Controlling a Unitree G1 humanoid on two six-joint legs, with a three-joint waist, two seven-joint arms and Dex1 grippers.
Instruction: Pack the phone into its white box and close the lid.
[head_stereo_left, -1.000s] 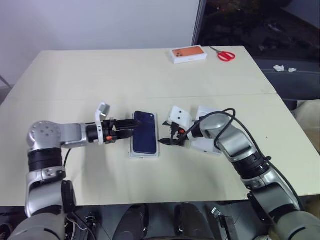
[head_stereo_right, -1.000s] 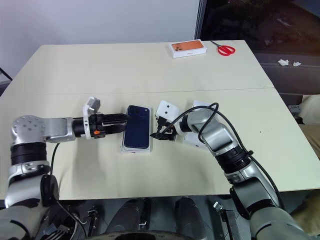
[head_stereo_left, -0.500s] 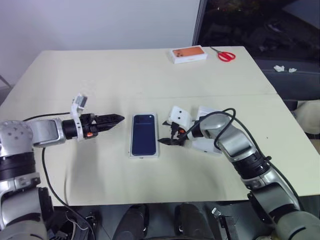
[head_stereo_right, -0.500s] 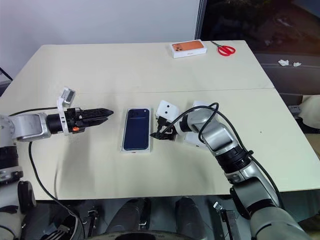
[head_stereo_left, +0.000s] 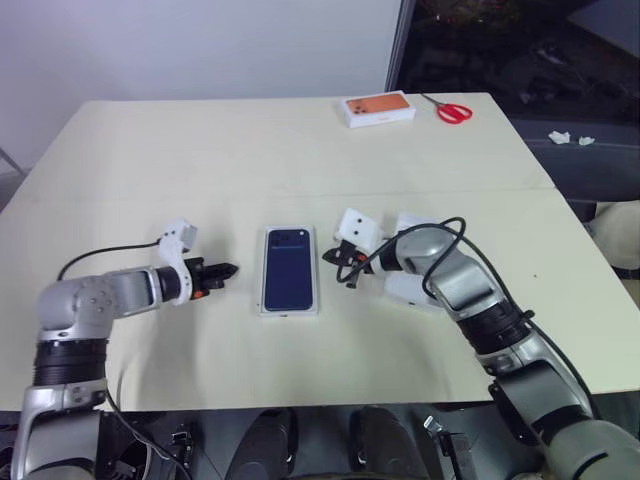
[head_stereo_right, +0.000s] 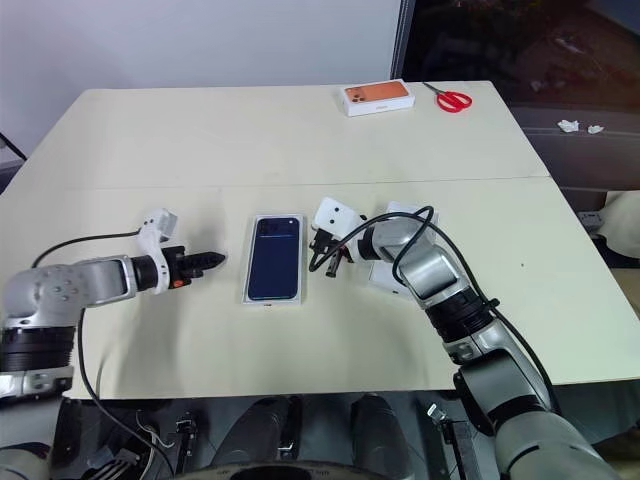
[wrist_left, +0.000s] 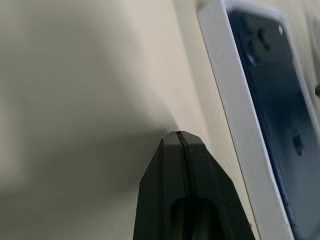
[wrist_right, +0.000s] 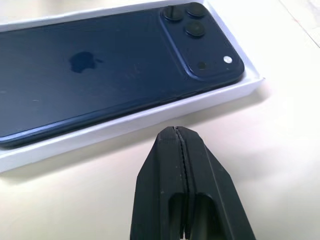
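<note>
Table (head_stereo_left: 150, 150): beige top filling most of the head view, carrying everything below.
White box (head_stereo_left: 290, 307): lying flat at the centre of the frame, its thin rim framing the phone.
Phone (head_stereo_left: 289, 268): sitting inside the white box, back up, camera cluster at the end toward the top of the frame.
Lid (head_stereo_left: 410, 290): lying right of centre, mostly hidden behind the right forearm, just beside the white box.
Left gripper (head_stereo_left: 226, 270): hovering left of the white box, near but apart from it, its tips pointing toward the phone; fingers pressed together, holding nothing.
Right gripper (head_stereo_left: 334, 256): sitting just right of the white box's upper half, fingers pressed together and gripping nothing.
Orange-printed box (head_stereo_left: 379, 109): resting at the upper centre.
Red scissors (head_stereo_left: 452, 110): lying just right of the orange-printed box.
</note>
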